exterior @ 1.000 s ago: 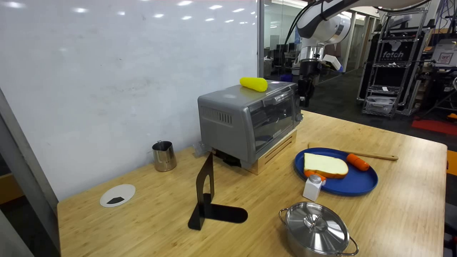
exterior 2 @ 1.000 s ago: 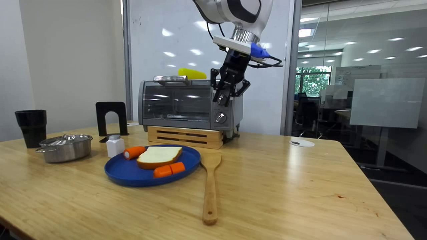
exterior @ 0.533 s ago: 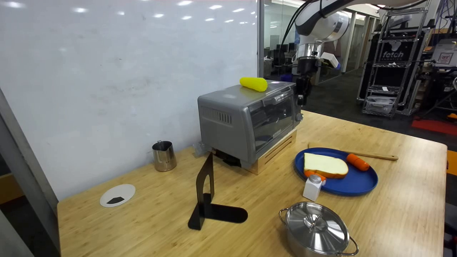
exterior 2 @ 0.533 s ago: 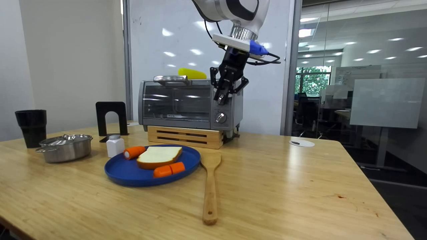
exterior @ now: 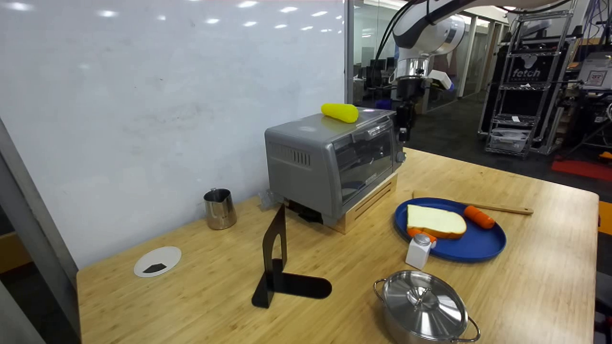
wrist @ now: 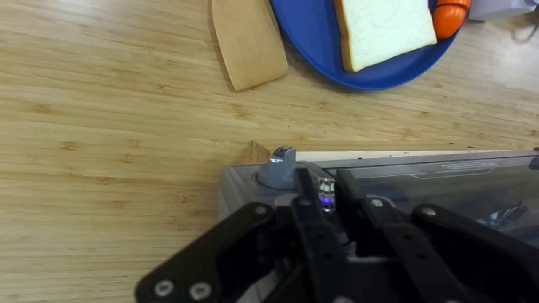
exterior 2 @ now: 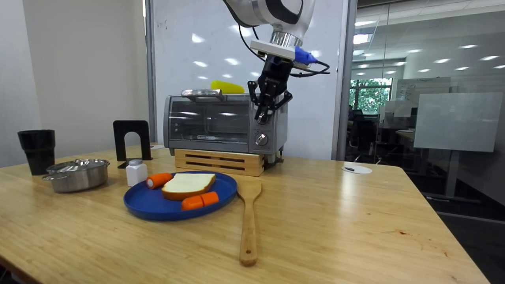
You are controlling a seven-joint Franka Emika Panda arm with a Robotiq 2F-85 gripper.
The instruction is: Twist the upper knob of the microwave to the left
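Observation:
The microwave is a silver-grey box with a dark glass door, in both exterior views (exterior: 303,186) (exterior 2: 213,122). Its upper knob (wrist: 326,195) shows a shiny ridge in the wrist view, and it is partly hidden behind my fingers in an exterior view (exterior 2: 262,118). The lower knob (wrist: 276,172) sits free beside my fingers, and below them in an exterior view (exterior 2: 260,139). My gripper (wrist: 322,171) points down at the front panel (exterior 2: 263,114). Its two black fingers stand on either side of the upper knob's ridge, closed on it, with little or no gap.
A yellow object (exterior 2: 227,87) lies on the microwave top, beside my gripper. A wooden stand (exterior 2: 219,161) is under the microwave. In front are a blue plate (exterior 2: 158,213) with bread and carrots, a wooden spatula (exterior 2: 248,221), a white shaker (exterior 2: 136,173) and a lidded pot (exterior: 423,306).
My fingers stood wider apart a second ago and have come together around the upper knob. The arm and wrist have shifted slightly left in both exterior views. The microwave has not moved.

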